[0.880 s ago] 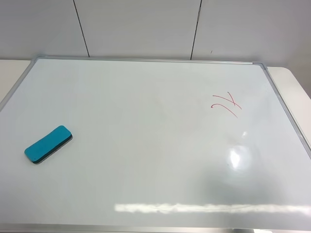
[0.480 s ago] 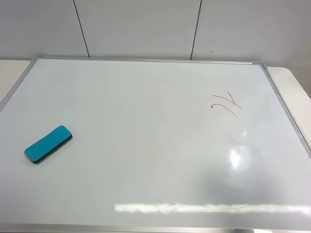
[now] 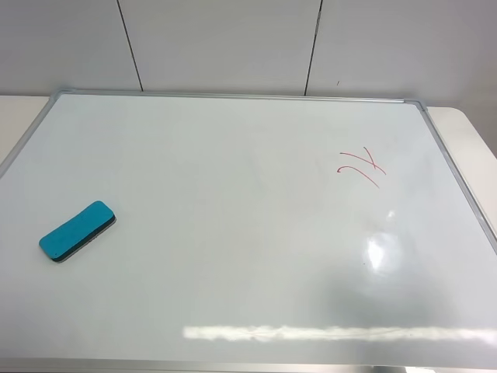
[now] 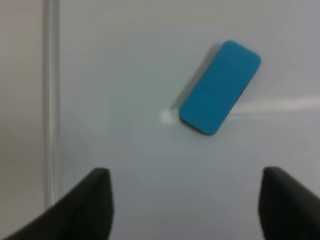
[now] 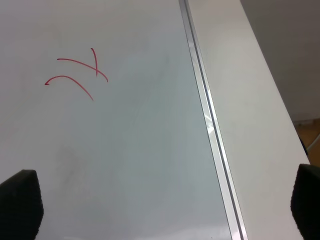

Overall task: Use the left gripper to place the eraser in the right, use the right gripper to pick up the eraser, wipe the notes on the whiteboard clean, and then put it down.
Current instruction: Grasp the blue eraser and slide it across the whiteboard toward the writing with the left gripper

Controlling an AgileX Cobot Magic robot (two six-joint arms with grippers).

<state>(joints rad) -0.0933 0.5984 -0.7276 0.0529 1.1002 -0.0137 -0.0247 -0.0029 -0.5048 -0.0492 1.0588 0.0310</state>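
None of the task's steps shows as done, judging by how things lie. The whiteboard (image 3: 233, 256), by far the largest thing, lies flat on the cream worktop (image 3: 14, 116) and fills most of the high view, a panelled wall (image 3: 217, 47) behind it; neither arm appears in that view. The left end effector (image 4: 184, 182) hovers above the board's left part, released, its two dark fingers spread with nothing between them; the right end effector (image 5: 164, 205) hangs near the board's right edge, also released, spread wide and empty. The eraser (image 3: 78, 231) rests aslant on the board near its left edge, teal side up, ahead of the left fingers and apart from them; the notes (image 3: 361, 167), a few red strokes, sit unwiped toward the right, well apart from the eraser. So the pick-up, the carry to the right, the second grasp, the wiping and the putting down all remain; nothing stands on the board between eraser and notes, so I judge the way unobstructed.
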